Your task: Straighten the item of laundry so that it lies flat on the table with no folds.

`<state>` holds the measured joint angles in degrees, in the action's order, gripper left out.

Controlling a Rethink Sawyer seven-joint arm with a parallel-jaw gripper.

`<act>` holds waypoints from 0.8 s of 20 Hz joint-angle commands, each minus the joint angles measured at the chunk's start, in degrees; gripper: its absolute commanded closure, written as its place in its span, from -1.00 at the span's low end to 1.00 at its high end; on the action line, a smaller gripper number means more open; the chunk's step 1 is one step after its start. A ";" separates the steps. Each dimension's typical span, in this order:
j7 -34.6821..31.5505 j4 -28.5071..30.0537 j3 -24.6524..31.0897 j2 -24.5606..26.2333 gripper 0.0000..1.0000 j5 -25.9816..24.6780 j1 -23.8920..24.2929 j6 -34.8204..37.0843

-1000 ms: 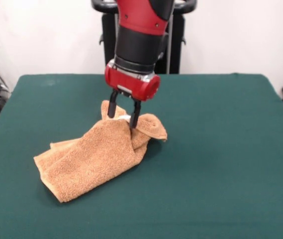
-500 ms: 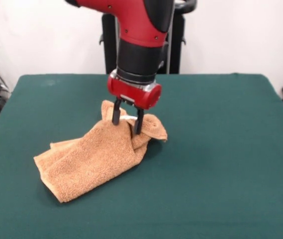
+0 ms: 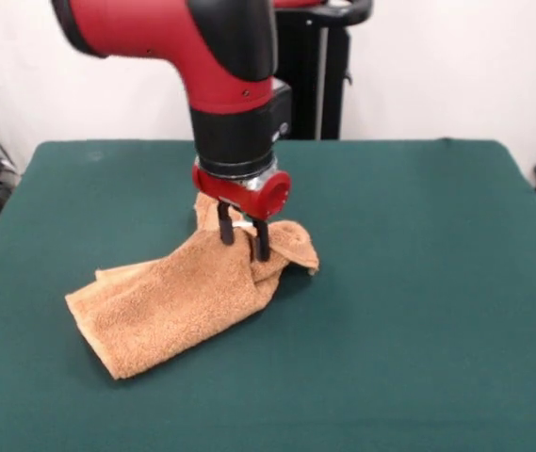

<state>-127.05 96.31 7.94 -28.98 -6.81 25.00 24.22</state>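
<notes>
gripper (image 3: pixel 244 243): fingers spread, astride a raised fold | towel (image 3: pixel 169 301): rumpled, folded over | table (image 3: pixel 418 282): green

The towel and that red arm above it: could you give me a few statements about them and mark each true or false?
1. The towel lies spread flat with no folds. False: it is rumpled and doubled over, with a bunched ridge at its far end.
2. The gripper is at the towel's bunched end, fingers pointing down into the cloth. True.
3. The table has a dark green top. True.
4. The towel hangs over the table's edge. False: it lies wholly on the top, well inside the edges.
5. The towel is blue. False: it is orange-tan.
</notes>
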 commanded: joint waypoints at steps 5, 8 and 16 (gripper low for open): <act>5.15 1.53 10.76 4.29 -1.00 0.19 -0.18 16.27; 3.59 1.61 9.97 4.48 -1.00 -0.36 -1.06 14.75; -11.61 -4.58 -10.74 4.55 -1.00 -10.81 -18.95 -4.42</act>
<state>-127.05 94.02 5.62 -27.73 -11.14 19.01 29.17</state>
